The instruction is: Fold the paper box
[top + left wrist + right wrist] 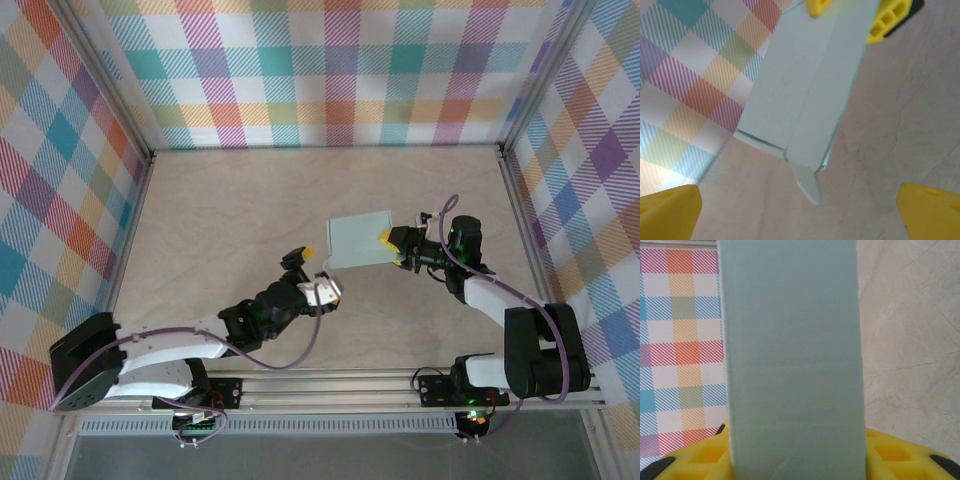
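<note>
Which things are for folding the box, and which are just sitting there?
For the job:
- paper box
- right pincer, shut on the box's edge
- left pincer, open, close to the box

Just there:
- table
- checked walls
- metal rail by the arm bases

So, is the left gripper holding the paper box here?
No, the left gripper stands wide open with its fingers clear of the paper box, which the right gripper clamps by its edge.

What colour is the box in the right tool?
The box is plain pale mint-teal, no print; the right wrist view shows it best.
</note>
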You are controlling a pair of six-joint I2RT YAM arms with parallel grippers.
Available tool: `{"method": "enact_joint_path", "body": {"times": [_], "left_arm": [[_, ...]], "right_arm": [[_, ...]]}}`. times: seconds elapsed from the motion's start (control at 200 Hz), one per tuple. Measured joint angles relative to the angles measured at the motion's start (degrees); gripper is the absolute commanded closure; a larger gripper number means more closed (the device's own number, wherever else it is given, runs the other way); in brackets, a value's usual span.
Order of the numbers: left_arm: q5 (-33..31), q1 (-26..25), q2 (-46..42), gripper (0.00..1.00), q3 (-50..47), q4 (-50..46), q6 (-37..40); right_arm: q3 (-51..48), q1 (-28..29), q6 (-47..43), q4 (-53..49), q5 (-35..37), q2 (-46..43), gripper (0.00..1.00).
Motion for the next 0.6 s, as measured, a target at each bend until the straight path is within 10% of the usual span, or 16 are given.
{"method": "enact_joint_path", "body": {"times": [0.6], "left_arm": [[-18.47,-2.45,27.82,0.18,1.40,41.29,34.99]], "right_arm": [[0.00,0.00,0.98,-0.24,-0.15,-2.27,0.55]]}}
